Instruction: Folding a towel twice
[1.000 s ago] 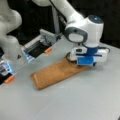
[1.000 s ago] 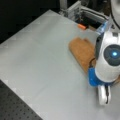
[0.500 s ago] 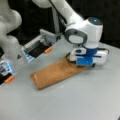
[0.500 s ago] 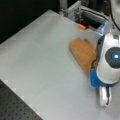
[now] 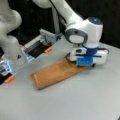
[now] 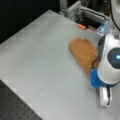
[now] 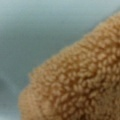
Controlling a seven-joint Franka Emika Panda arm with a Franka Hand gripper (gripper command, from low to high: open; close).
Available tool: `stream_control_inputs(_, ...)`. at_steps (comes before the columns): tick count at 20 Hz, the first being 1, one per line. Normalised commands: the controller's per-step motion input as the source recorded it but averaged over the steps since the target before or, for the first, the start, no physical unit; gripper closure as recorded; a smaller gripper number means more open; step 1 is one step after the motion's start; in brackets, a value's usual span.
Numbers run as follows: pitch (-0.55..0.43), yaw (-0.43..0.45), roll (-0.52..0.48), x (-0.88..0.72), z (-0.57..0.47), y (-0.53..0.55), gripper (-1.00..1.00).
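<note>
The orange-brown towel (image 5: 56, 72) lies flat on the grey table as a long narrow strip, folded over on itself; in both front views it shows (image 6: 82, 51). My gripper (image 5: 84, 65) sits low over the strip's right end in a front view, and its fingers are hidden under the white and blue hand (image 6: 106, 67). The wrist view is filled by the towel's fuzzy pile (image 7: 82, 82) very close up, with a rounded edge against bare table (image 7: 37, 30). No fingertip shows there.
The base and shoulder of my white arm (image 5: 10, 37) stand at a front view's left. A metal frame with an open dark box (image 5: 40, 46) and orange tabs (image 5: 48, 50) sits behind the towel. The table edge and a perforated black board (image 6: 15, 107) lie at a front view's bottom left.
</note>
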Motion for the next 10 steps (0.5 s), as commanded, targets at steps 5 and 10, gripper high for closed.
stream_control_inputs(5,-0.083,0.008,-0.24,-0.06,-0.19,0.01,1.0)
stream_control_inputs(10,-0.1,0.014,-0.236,0.0,-0.16,0.0,1.0)
